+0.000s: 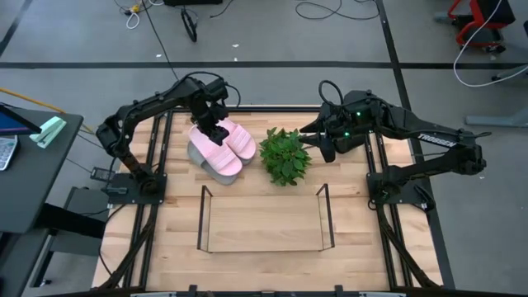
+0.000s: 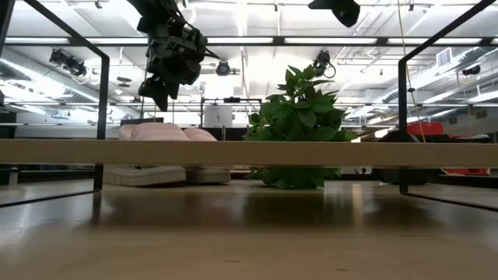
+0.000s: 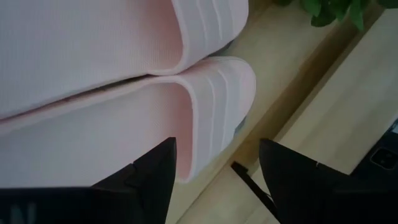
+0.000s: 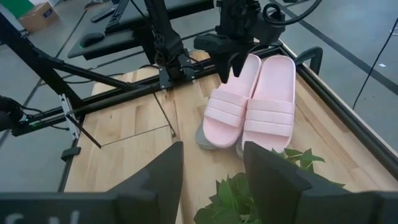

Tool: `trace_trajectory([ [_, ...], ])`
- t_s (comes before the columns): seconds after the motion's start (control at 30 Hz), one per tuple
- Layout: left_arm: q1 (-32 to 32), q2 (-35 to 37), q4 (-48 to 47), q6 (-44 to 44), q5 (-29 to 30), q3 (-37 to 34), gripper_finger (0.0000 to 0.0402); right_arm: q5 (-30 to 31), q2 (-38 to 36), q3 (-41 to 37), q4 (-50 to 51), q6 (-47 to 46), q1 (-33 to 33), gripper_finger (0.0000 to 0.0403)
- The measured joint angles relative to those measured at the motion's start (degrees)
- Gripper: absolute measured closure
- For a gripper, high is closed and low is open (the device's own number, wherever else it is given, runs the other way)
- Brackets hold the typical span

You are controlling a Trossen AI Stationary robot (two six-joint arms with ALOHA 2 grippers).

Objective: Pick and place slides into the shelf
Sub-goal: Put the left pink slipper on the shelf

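Note:
Two pale pink slides (image 1: 224,145) lie side by side, stacked on the grey slides (image 1: 198,155), near the table's far left. In the right wrist view a grey sole (image 4: 208,138) shows under the pink pair (image 4: 252,109). My left gripper (image 1: 211,118) hovers open just above the pink pair's far end, touching nothing; the low view shows the left gripper (image 2: 159,84) clear of the pink pair (image 2: 159,132). In the left wrist view the left gripper (image 3: 214,180) stands over a pink strap (image 3: 211,118). My right gripper (image 1: 320,142) waits open, right of the plant. The shelf (image 1: 264,249) stands empty nearer the front.
A green leafy plant (image 1: 285,155) stands between the slides and my right gripper, also seen as the plant (image 4: 249,193) close below the right gripper (image 4: 214,168). The shelf's upright side frames (image 2: 102,117) rise at each end. Black frame rails (image 1: 159,177) run along the table's sides.

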State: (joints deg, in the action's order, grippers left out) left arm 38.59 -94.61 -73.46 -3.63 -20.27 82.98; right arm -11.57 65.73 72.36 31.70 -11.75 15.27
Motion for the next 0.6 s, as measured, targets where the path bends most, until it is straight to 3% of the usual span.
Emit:
trace_trajectory([
  [0.6, -0.81, -2.94, 3.39, 0.24, 0.37, -0.02, 0.0165, 0.18, 0.00, 0.00, 0.02, -0.02, -0.02, 0.0229],
])
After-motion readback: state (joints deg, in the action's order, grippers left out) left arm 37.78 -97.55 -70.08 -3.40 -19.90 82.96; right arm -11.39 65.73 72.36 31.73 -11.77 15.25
